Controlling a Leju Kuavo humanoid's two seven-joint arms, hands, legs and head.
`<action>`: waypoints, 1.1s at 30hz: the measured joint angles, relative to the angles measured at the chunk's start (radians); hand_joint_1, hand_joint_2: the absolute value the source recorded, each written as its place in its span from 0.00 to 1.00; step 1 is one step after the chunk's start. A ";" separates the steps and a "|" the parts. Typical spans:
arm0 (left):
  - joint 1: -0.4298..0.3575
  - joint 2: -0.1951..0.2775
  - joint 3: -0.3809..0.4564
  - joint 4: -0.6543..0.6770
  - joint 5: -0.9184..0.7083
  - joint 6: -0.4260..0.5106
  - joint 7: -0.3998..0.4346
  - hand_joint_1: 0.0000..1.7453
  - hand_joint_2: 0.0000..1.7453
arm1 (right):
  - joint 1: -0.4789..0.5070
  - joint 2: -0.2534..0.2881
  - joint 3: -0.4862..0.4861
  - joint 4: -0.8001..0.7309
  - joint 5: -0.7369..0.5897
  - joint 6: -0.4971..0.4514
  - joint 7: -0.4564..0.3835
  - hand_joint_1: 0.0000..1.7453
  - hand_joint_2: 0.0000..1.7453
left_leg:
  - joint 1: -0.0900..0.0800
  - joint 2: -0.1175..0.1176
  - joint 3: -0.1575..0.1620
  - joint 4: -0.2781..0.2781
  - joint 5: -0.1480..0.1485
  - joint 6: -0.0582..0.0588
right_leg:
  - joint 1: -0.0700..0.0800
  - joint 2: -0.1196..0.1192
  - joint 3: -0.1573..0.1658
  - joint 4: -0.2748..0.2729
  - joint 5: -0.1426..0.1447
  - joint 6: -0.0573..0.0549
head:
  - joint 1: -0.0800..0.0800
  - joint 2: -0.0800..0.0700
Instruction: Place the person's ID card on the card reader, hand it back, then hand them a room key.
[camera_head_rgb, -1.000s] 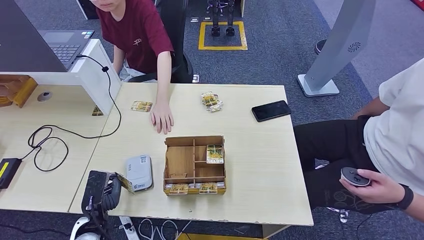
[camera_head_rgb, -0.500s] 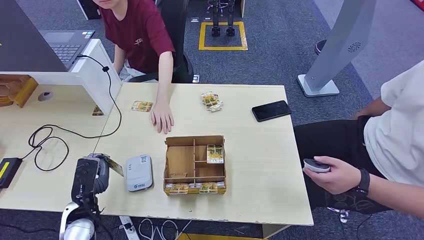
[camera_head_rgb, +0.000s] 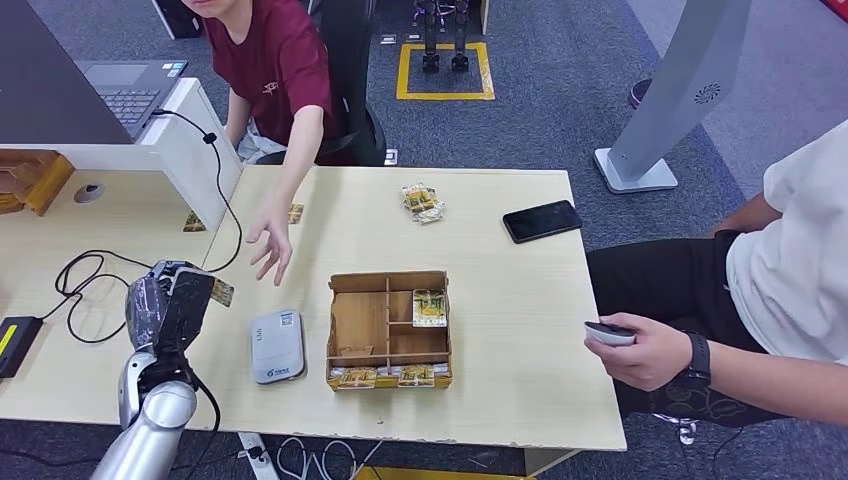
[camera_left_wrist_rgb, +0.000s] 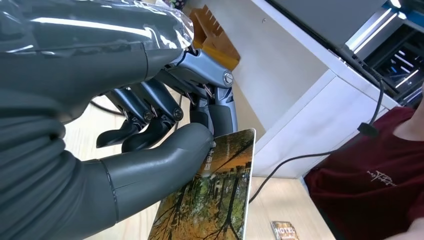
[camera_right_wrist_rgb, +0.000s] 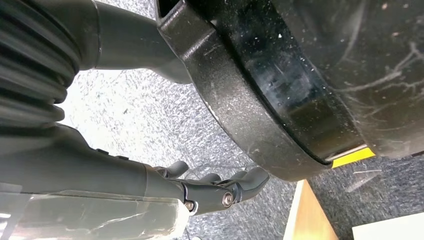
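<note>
Now the left hand (camera_head_rgb: 168, 305) pinches the ID card (camera_head_rgb: 221, 292) between thumb and fingers, raised above the surface (camera_head_rgb: 520, 330) beside the card reader (camera_head_rgb: 277, 345). A person's hand (camera_head_rgb: 270, 243) reaches toward it. The right hand (camera_right_wrist_rgb: 220, 187) hangs empty, fingers loosely apart.

Office-like reception mock-up: grey carpet (camera_head_rgb: 560, 90), pale desk (camera_head_rgb: 500, 300), laptop (camera_head_rgb: 125, 85), card reader (camera_head_rgb: 277, 345).

Pale wood-grain table (camera_head_rgb: 520, 330) on blue-grey carpet (camera_head_rgb: 560, 110). Adjoining desk (camera_head_rgb: 60, 370) at left behind a white partition (camera_head_rgb: 195, 150). Yellow square floor marking (camera_head_rgb: 446, 72) beyond. Grey slanted stand (camera_head_rgb: 680, 90) at right, on a white base.
</note>
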 joint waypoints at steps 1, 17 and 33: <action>-0.006 0.001 0.000 0.012 -0.003 0.001 0.000 1.00 1.00 | 0.000 0.000 -0.005 0.000 0.002 0.001 -0.001 0.00 1.00 | 0.000 0.000 0.000 0.000 0.000 0.000 | 0.000 0.000 0.000 0.000 0.000 0.000 | 0.000 0.000; -0.044 0.007 0.000 0.090 -0.047 0.067 -0.027 1.00 1.00 | 0.001 -0.003 -0.056 0.000 0.051 0.002 -0.011 0.00 1.00 | 0.000 0.000 0.000 0.000 0.000 0.000 | 0.000 0.000 0.000 0.000 0.000 0.000 | 0.000 0.000; -0.049 0.008 0.000 0.109 -0.014 0.069 -0.070 0.00 1.00 | 0.008 -0.006 -0.166 0.000 0.152 -0.004 -0.030 0.00 1.00 | 0.000 0.000 0.000 0.000 0.000 0.000 | 0.000 0.000 0.000 0.000 0.000 0.000 | 0.000 0.000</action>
